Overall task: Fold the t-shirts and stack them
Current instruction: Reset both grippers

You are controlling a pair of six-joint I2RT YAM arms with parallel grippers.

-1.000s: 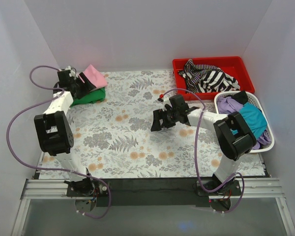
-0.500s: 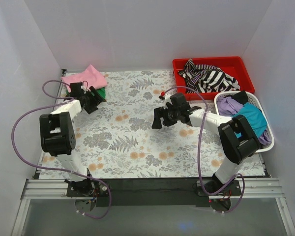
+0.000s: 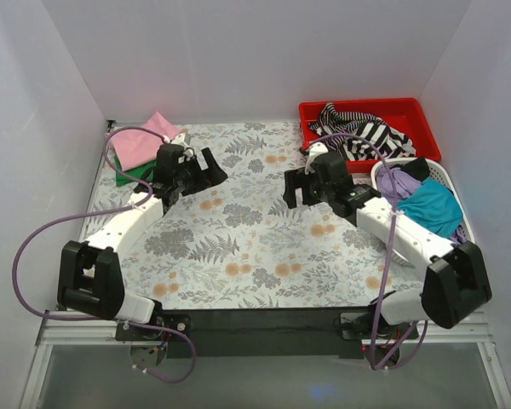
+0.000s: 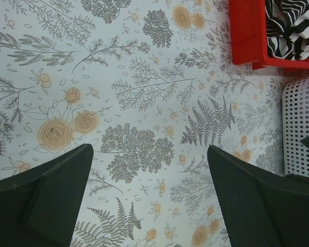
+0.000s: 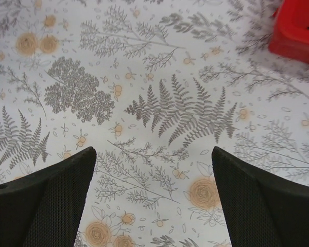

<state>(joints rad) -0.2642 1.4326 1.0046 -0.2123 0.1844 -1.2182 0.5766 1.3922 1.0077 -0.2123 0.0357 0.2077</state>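
The left hand (image 3: 206, 175) stands with fingers wide apart and empty over the table (image 3: 238, 251). A second ago it was at the far-left corner, setting the folded pink t-shirt (image 3: 140, 143) on the green t-shirt (image 3: 133, 175). It has since released and withdrawn toward centre. The right hand (image 3: 289, 191), also spread and empty, has shifted nearer the red bin (image 3: 413, 109) holding the striped t-shirt (image 3: 362, 135). Judgement: two shirts are stacked. The striped, purple (image 3: 398, 181) and teal (image 3: 432, 207) shirts remain unfolded.
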